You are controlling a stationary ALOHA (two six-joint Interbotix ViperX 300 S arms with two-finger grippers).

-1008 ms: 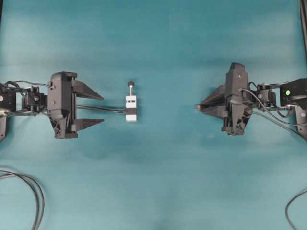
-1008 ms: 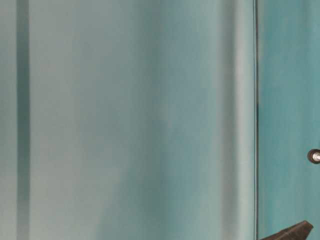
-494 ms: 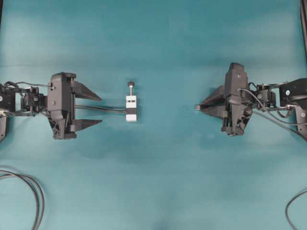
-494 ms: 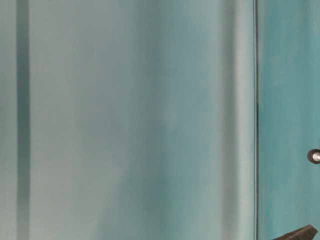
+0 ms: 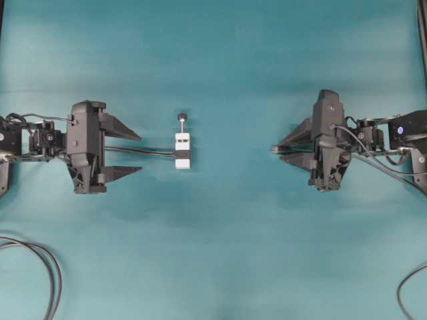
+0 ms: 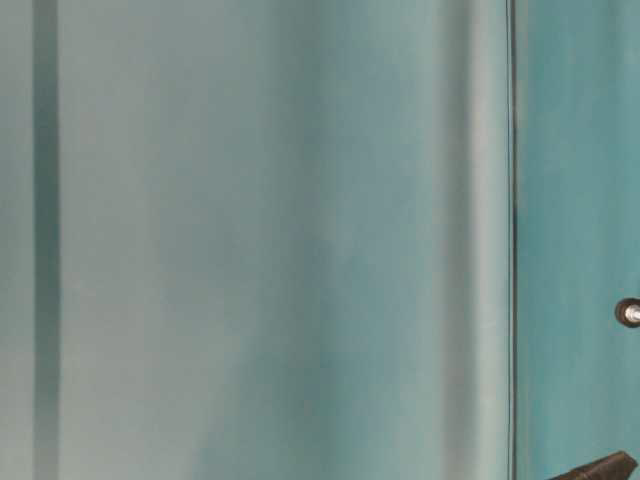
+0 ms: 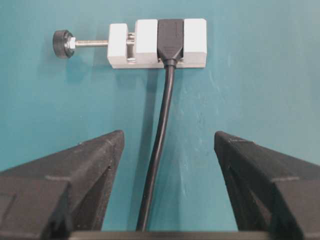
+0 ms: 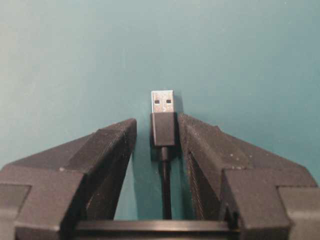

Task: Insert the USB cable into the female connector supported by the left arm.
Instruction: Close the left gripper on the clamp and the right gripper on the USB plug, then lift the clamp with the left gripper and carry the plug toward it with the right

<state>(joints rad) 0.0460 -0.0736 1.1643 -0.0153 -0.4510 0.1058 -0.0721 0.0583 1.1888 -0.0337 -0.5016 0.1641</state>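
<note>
The female connector (image 5: 182,151), a white block with a black band and a knobbed pin, lies on the teal table; in the left wrist view the connector (image 7: 157,44) sits ahead of the fingers. My left gripper (image 5: 141,153) is open, and the connector's thin cable runs back between its fingers (image 7: 95,165) without touching them. The USB cable's silvery plug (image 8: 163,102) sticks out between the tips of my right gripper (image 8: 157,120), which stands open: a gap shows on the plug's left side, while the right finger (image 8: 210,150) lies close against it. The two grippers (image 5: 279,151) face each other, well apart.
Thick black cable loops lie at the bottom left (image 5: 41,263) and the bottom right corner (image 5: 408,285). The table-level view shows only blurred teal, the pin's knob (image 6: 628,312) and a dark finger tip (image 6: 603,467) at the right edge.
The right gripper's jaws have parted from the USB plug, which they held shut before. The left arm shifted slightly a second ago and has stayed still since.
</note>
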